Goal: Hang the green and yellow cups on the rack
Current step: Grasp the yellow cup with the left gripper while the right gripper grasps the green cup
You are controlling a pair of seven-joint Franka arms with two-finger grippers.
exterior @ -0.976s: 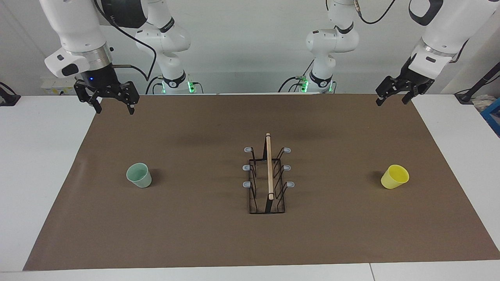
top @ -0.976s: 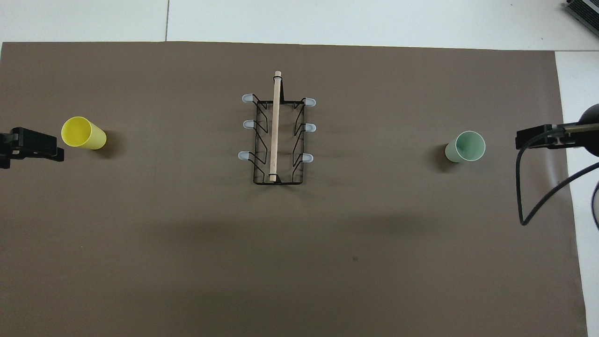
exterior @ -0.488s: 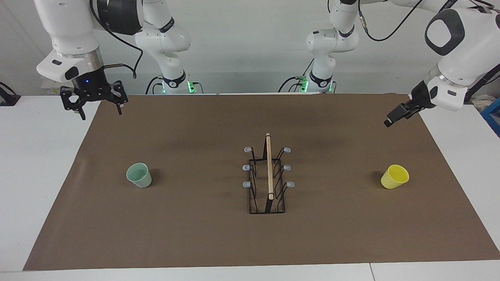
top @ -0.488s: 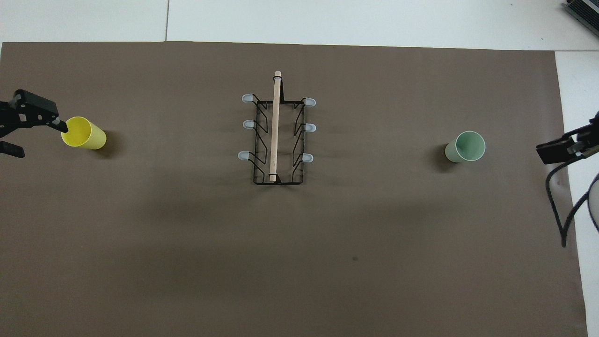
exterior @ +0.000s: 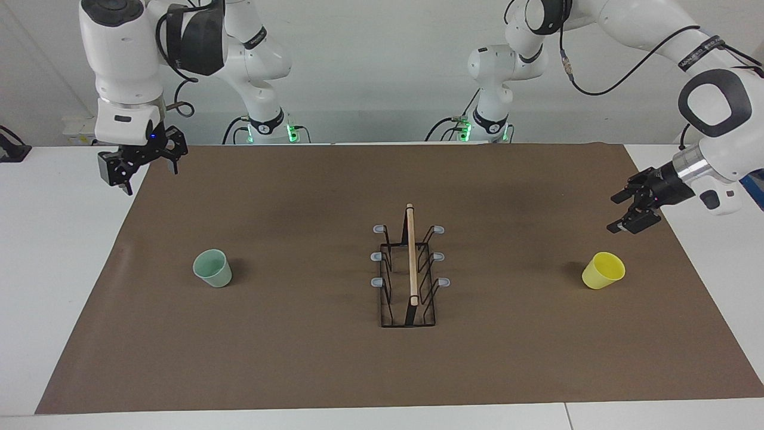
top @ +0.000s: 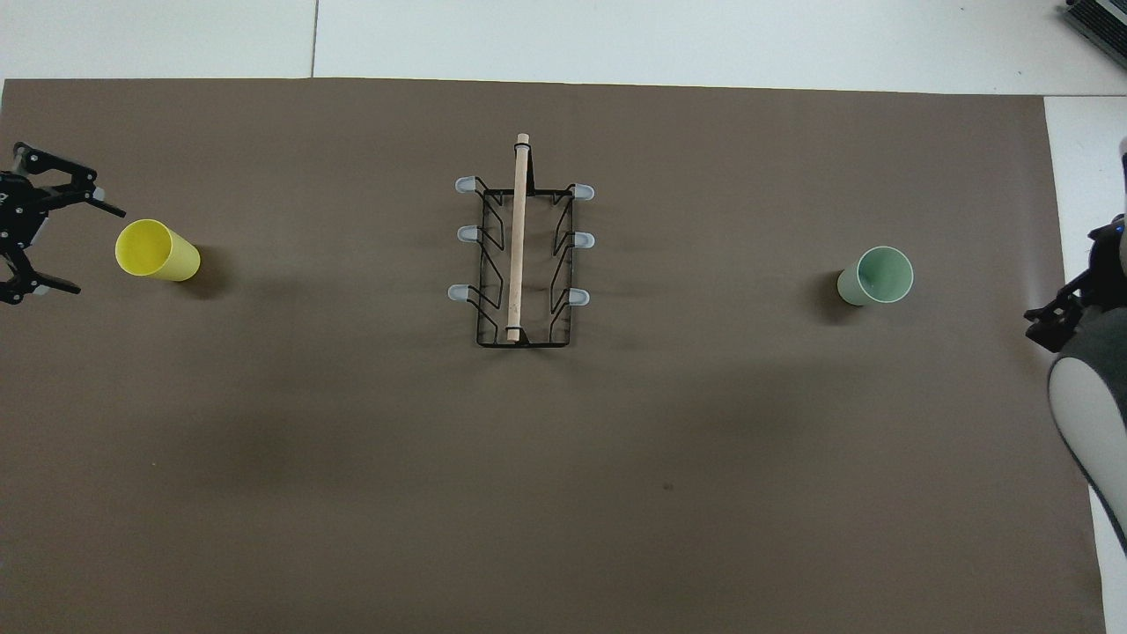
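The yellow cup [exterior: 603, 270] [top: 157, 251] stands mouth up on the brown mat toward the left arm's end. The pale green cup [exterior: 212, 269] [top: 874, 276] stands mouth up toward the right arm's end. The black wire rack [exterior: 409, 275] [top: 519, 255] with its wooden bar and grey-tipped pegs stands between them, with no cup on it. My left gripper [exterior: 624, 212] [top: 92, 251] is open and empty in the air, beside and above the yellow cup. My right gripper [exterior: 152, 179] [top: 1052, 321] is open and empty, high over the mat's edge, well apart from the green cup.
The brown mat [exterior: 298, 358] covers most of the white table [exterior: 54, 251]. Bare white table borders it at both ends and along the edge farthest from the robots. A dark object [top: 1096, 18] lies at the table's corner.
My left gripper has come down and outward to just beside the yellow cup and has turned. My right gripper has shifted toward the table's end and rotated. Cups and rack have not moved.
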